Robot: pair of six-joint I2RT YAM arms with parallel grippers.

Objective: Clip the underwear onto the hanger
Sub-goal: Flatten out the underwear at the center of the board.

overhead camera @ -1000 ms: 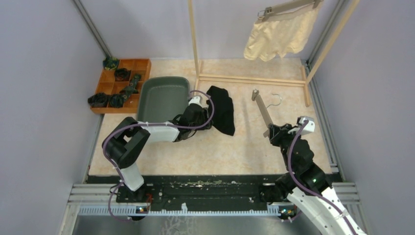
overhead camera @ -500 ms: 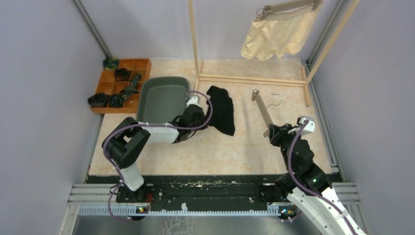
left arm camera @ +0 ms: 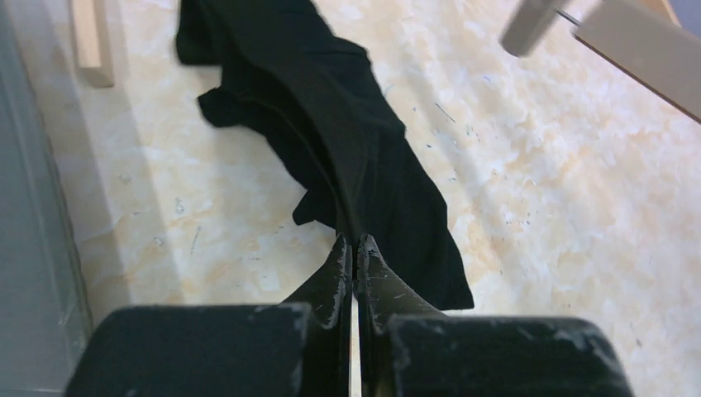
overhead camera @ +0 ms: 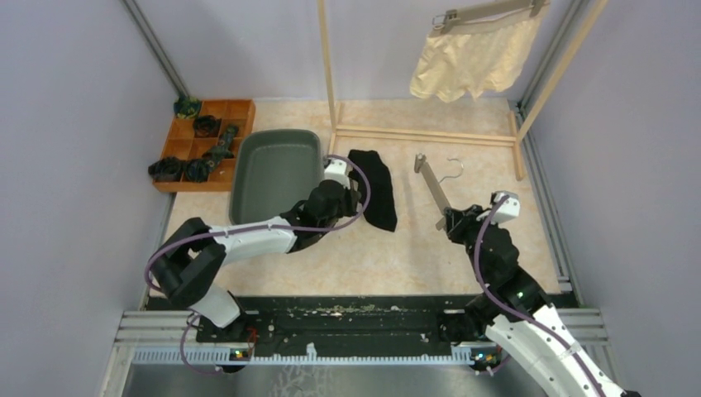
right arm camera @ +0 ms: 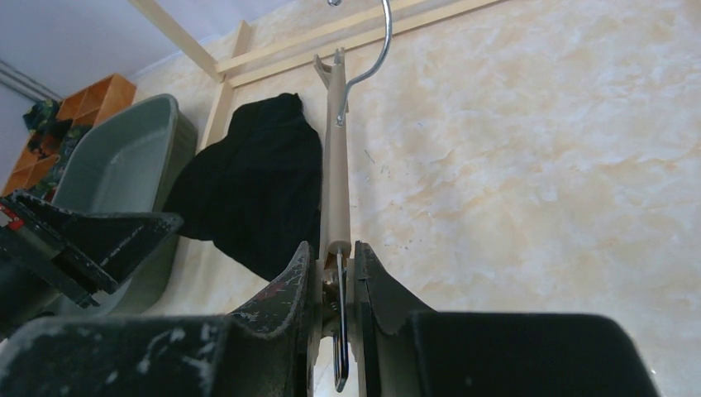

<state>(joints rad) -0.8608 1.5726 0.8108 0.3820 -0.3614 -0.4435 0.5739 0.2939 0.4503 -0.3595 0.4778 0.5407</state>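
**While black underwear (overhead camera: 376, 188) is lying just right of grey tub (overhead camera: 277, 169)**

Garment is resting crumpled on the table (overhead camera: 397, 248). Its left edge is running straight into the left gripper (left arm camera: 355, 244), whose fingers are pressing together on a fold of it. Further right of the grey tub, the right gripper (right arm camera: 335, 252) is clamping the near end of the wooden hanger (right arm camera: 335, 178). Cream underwear (overhead camera: 471, 62) is hanging clipped to a second hanger (overhead camera: 488, 12), beyond and right of the tub.
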